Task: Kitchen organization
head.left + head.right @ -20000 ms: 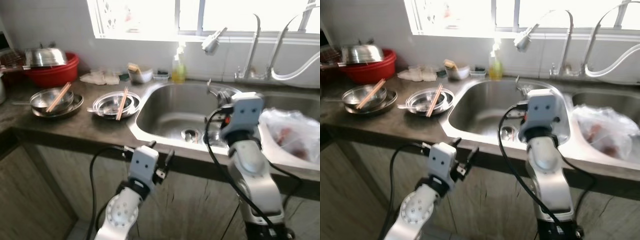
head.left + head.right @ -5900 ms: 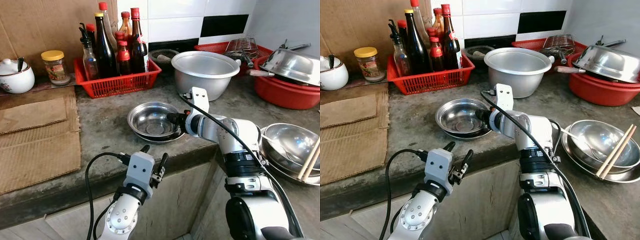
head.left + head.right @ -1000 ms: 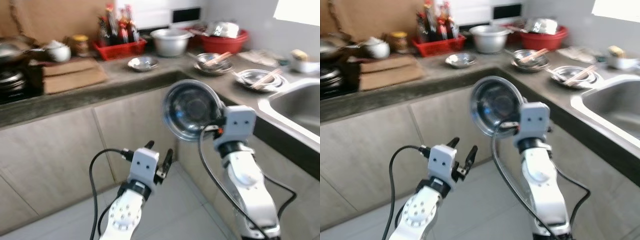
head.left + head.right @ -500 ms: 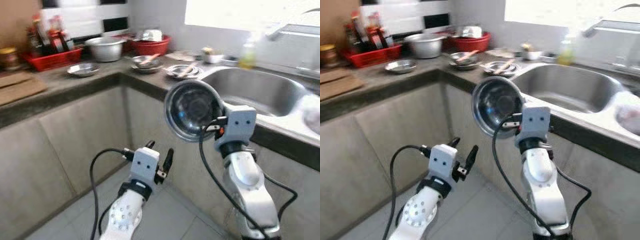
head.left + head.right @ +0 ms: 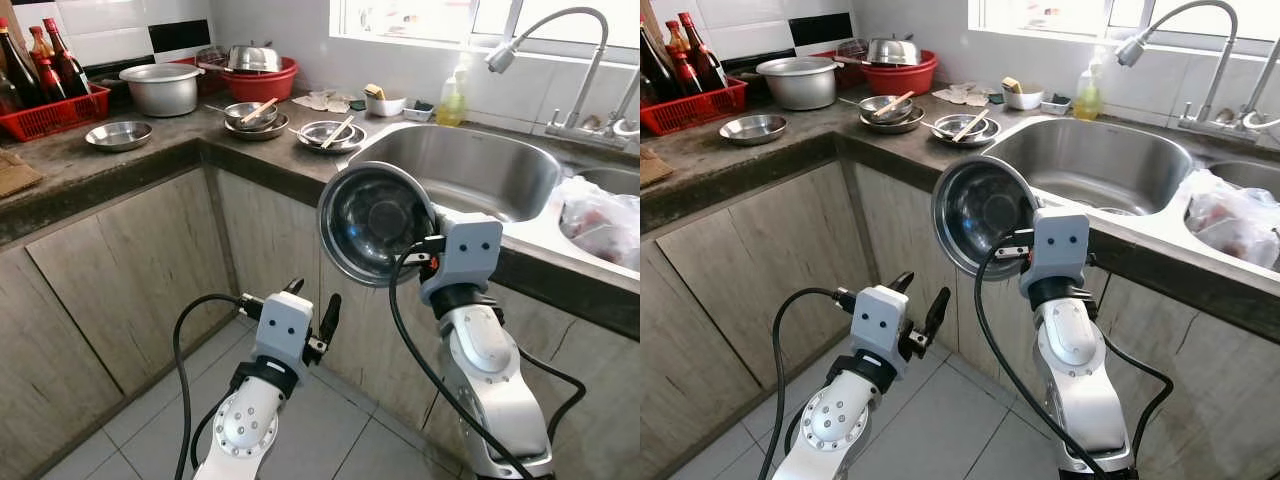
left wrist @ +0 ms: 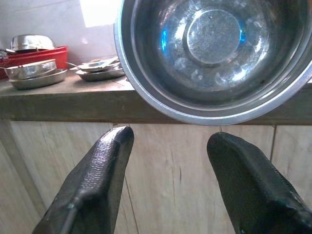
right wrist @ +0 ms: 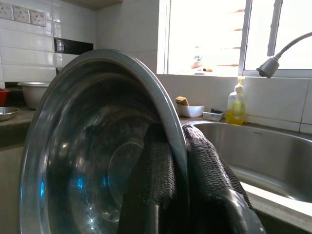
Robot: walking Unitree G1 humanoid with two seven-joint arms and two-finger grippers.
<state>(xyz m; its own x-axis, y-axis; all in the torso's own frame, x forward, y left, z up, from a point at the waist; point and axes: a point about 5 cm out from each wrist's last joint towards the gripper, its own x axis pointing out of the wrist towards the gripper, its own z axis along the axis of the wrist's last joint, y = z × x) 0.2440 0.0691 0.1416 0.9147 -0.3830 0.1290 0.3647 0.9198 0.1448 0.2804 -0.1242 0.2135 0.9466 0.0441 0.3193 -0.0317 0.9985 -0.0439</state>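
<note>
My right gripper (image 5: pixel 427 247) holds a steel bowl (image 5: pixel 372 224) upright on its edge at chest height, in front of the counter by the sink (image 5: pixel 520 232). In the right wrist view its two black fingers (image 7: pixel 157 171) pinch the bowl's rim (image 7: pixel 171 127), one inside and one outside. The bowl's hollow faces me. My left gripper (image 5: pixel 312 300) hangs low in front of the cabinet doors, open and empty; its wrist view looks up at the bowl (image 6: pixel 214 53) between its fingers (image 6: pixel 100 168).
On the counter (image 5: pixel 150 160) stand two steel bowls with chopsticks (image 5: pixel 252 112) (image 5: pixel 328 132), a steel plate (image 5: pixel 118 134), a pot (image 5: pixel 160 88), a red basin (image 5: pixel 258 76) and a red basket of bottles (image 5: pixel 40 100). A plastic bag (image 5: pixel 600 215) lies right of the sink. Tiled floor (image 5: pixel 150 420) below.
The camera has swung right along the counter, so the sink now lies ahead to the right. The bowl, taken from the counter seconds ago, stays in my right gripper. The left arm has turned with the camera.
</note>
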